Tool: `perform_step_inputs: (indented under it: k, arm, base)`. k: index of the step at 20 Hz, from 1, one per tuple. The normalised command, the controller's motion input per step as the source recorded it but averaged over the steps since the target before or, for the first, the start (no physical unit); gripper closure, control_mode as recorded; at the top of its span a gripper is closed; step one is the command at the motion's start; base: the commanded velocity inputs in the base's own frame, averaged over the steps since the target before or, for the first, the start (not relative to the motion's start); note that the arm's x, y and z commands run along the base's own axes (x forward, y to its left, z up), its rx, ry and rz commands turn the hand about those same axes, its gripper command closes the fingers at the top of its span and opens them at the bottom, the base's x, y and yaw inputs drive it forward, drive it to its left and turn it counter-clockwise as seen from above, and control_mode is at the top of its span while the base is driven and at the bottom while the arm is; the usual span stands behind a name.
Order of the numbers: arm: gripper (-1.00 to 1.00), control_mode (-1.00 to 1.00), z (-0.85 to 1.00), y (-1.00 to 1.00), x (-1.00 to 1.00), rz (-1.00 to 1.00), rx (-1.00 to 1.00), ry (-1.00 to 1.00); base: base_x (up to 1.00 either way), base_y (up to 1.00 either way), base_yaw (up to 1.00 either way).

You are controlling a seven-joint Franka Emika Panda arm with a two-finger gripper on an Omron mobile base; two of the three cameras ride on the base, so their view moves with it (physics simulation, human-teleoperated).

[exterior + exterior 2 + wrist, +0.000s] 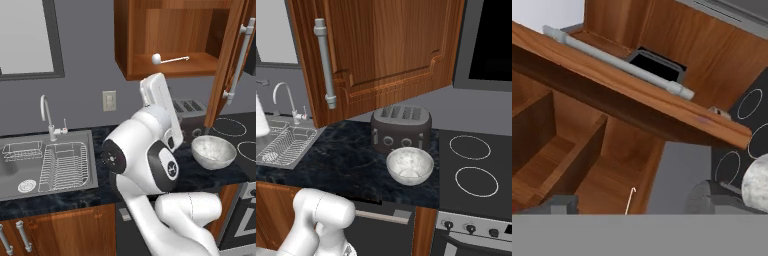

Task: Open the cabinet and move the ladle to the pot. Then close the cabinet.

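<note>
The gripper's fingertips can be made out at the bottom edge of the hand view, and they stand far apart. In the hand view the ladle [630, 200] shows as a thin pale rod just ahead of the hand, lying on the bottom shelf of the cabinet [612, 165]. From the left base view the ladle [169, 59] rests on that shelf with its rounded end to the left, the door [227, 60] swung open at the right, and a white speckled bowl [213, 151] sits on the counter [75, 197] below.

Cabinet [150, 45] open; ladle [169, 59] on shelf.
</note>
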Motion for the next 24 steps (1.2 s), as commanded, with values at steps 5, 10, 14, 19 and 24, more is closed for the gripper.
perform_step_inputs:
  k: [5, 10, 14, 19, 24]
  arm:
    - [-1.0, -1.0, 0.0, 0.0, 0.12, -0.1, 0.0, -0.13]
    - [-1.0, -1.0, 0.0, 0.0, 0.16, -0.11, 0.0, -0.07]
    - [-1.0, -1.0, 0.0, 0.0, 0.13, -0.13, 0.0, -0.05]
    - [-1.0, -1.0, 0.0, -0.03, 0.07, -0.16, 0.02, -0.01]
    - [-1.0, -1.0, 0.0, -0.05, 0.02, -0.14, 0.02, -0.04]
  base:
    - [0.0, 0.0, 0.0]
    - [0.0, 0.0, 0.0]
    - [0.0, 0.0, 0.0]
    - [0.0, 0.0, 0.0]
    - [0.0, 0.0, 0.0]
